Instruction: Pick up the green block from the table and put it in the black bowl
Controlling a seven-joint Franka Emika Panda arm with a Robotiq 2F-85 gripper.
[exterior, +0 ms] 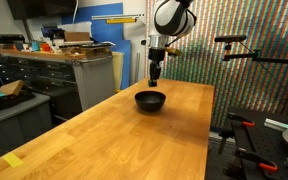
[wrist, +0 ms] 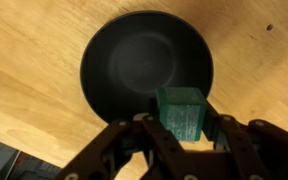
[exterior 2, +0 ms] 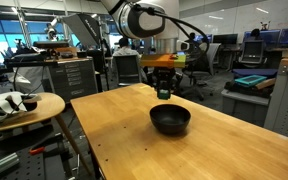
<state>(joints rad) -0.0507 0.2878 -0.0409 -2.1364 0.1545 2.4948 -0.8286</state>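
Gripper [wrist: 184, 130] holds green block [wrist: 180, 108] above black bowl [wrist: 134, 60] rim, off table [wrist: 24, 40].

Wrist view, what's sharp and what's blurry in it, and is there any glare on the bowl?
Wrist view: the green block is fairly sharp, the gripper holding it blurs toward the bottom edge, and the black bowl shows a soft grey sheen inside. In both exterior views the block can be made out, held above the bowl.

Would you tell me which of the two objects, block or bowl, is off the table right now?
The green block, held in the gripper; the black bowl rests on the table.
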